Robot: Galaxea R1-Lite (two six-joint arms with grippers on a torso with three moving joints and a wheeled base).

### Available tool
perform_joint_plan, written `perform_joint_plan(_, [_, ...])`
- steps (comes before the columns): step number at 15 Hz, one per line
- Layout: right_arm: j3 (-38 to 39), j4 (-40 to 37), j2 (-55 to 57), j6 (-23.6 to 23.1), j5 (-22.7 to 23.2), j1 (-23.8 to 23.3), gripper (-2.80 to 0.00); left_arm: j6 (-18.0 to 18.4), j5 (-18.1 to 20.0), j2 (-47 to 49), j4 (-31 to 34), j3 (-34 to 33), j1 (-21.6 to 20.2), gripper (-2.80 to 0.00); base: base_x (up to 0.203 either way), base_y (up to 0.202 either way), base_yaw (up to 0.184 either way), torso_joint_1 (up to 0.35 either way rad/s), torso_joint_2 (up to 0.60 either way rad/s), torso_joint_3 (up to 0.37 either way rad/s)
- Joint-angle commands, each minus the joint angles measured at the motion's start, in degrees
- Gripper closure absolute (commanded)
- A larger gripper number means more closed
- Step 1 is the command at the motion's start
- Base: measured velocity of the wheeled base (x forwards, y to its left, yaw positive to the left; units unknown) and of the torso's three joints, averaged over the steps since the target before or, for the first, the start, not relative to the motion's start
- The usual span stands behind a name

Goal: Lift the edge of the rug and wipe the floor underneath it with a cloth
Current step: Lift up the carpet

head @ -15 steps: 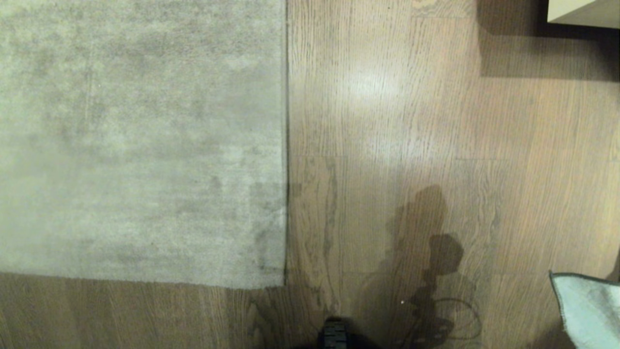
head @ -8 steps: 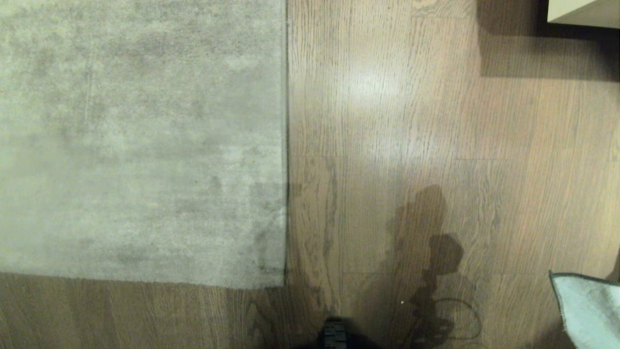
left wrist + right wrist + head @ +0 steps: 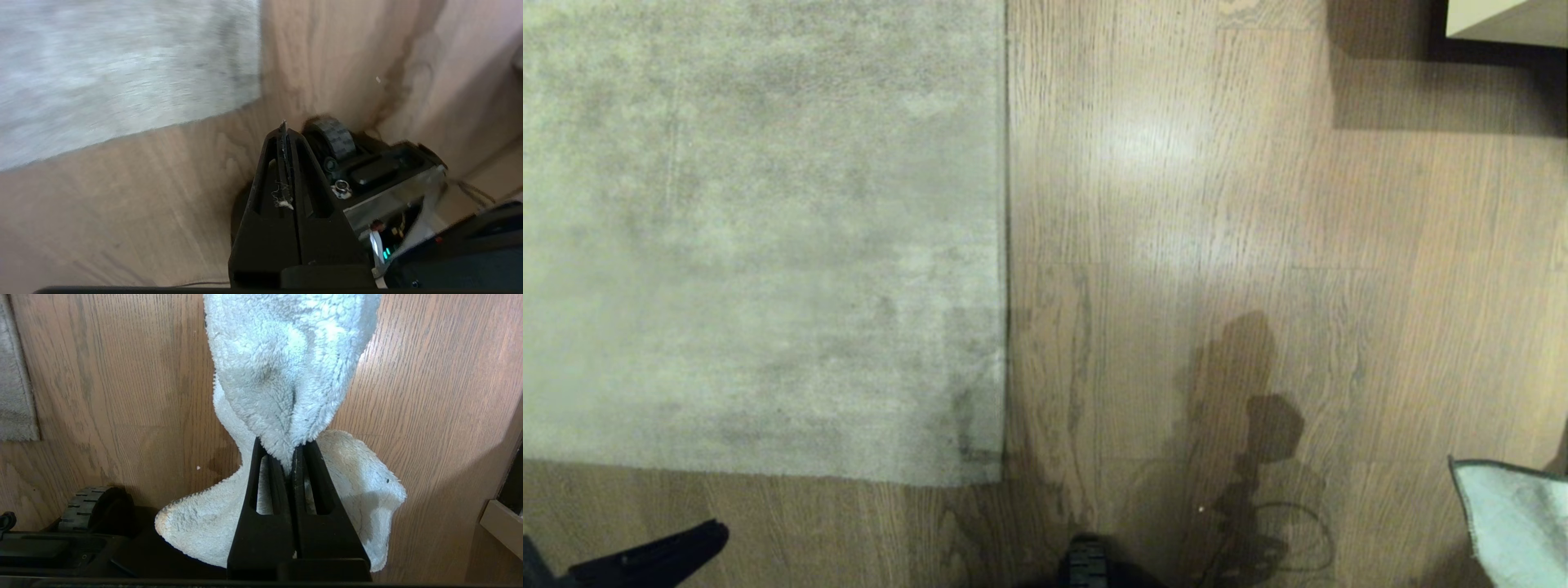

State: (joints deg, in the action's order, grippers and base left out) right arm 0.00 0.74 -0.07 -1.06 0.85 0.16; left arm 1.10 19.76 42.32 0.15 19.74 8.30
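Hanging cloth (image 3: 286, 375) pinched in closed right tool (image 3: 293, 457)

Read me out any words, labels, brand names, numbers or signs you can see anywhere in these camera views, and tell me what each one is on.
None: no readable text shows in any view.
The rug, the floor and the cloth held in the right gripper carry no print.
The left gripper is plain black.
The robot base shows small lights and buttons, but no lettering can be made out there.
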Motion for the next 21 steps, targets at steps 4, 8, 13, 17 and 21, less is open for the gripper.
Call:
perform_joint_plan(4, [0.0, 0.05, 0.07, -0.01, 0.03, 0.02, 0.0, -0.85, -7.56, 23.08, -12.33, 0.65, 12.1, 0.0, 0.0, 0.0, 0.0, 0.0, 0.0, 0.0])
perform_joint_plan(8, [0.0, 0.05, 0.07, 0.0, 0.03, 0.02, 0.0, -4.45, -17.35, 35.59, -22.9, 0.92, 20.23, 0.0, 0.0, 0.0, 0.0, 0.0, 0.0, 0.0])
perform_joint_plan(13, [0.0, 0.05, 0.07, 0.0, 0.03, 0.02, 0.0, -6.86, -20.88, 44.98, -32.26, 2.1, 24.08, 0.0, 0.0, 0.0, 0.0, 0.0, 0.0, 0.0])
perform_joint_plan(17, [0.0, 0.05, 0.07, 0.0, 0.03, 0.02, 0.0, -8.15, -24.39, 48.8, -32.75, 2.98, 26.66, -2.8, 0.0, 0.0, 0.0, 0.0, 0.0, 0.0])
perform_joint_plan(21, [0.0, 0.05, 0.07, 0.0, 0.03, 0.02, 0.0, -7.97, -26.8, 53.36, -32.7, 6.55, 28.28, -2.8, 0.0, 0.0, 0.0, 0.0, 0.0, 0.0])
